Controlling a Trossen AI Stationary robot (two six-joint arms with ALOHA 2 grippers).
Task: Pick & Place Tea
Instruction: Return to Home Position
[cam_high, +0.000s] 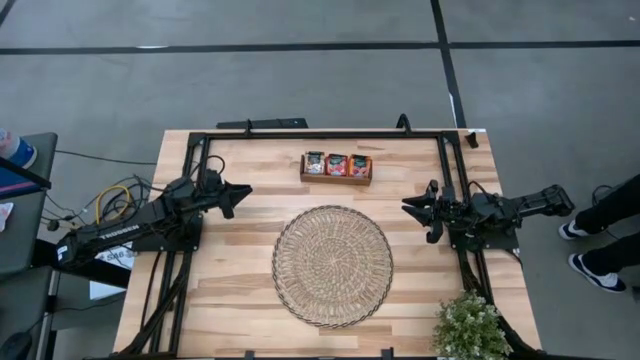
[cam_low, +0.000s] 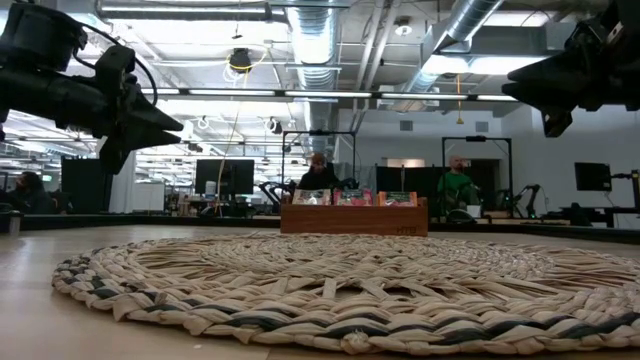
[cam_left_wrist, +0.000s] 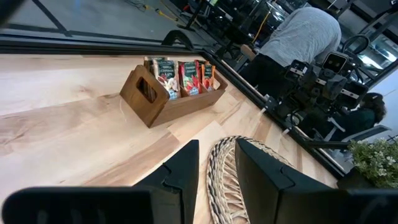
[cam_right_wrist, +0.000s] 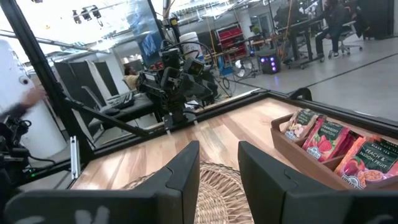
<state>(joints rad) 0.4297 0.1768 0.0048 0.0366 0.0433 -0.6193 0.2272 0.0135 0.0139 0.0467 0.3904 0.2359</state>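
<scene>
Left jaws: parted by a narrow gap with nothing between them, held up off the surface (cam_high: 250, 300) near its left edge and pointing in toward the middle.
Right jaws: parted the same way and empty, raised near the right edge, facing the left jaws across the mat.
Left arm (cam_high: 140, 228): lying low and reaching in from beyond the left edge.
Right arm (cam_high: 505, 210): reaching in from the right edge at about the same depth.
Tea (cam_high: 337, 164): every sachet I can see stands on edge inside the tray, green bands up, packed in three groups.
Left section: the pale cream sachets (cam_high: 315, 163).
Middle section: red sachets (cam_high: 337, 165).
Right section: red-orange sachets (cam_high: 360, 166), printed with fruit where the right wrist view catches them.
Tray (cam_high: 336, 181): brown wood with a cut-out grip in its end wall. It sits close to the far edge, about midway between the left and right edges, its long side running along that edge.
Mat (cam_high: 332, 265): big, round and woven, in the middle of the surface. It is near the tray but not touching it.
Plant (cam_high: 470, 328): a small green bush at the near right corner.
People: one person's legs and shoes (cam_high: 600, 240) just past the right edge, and two more seated far back in the room behind the tray.
</scene>
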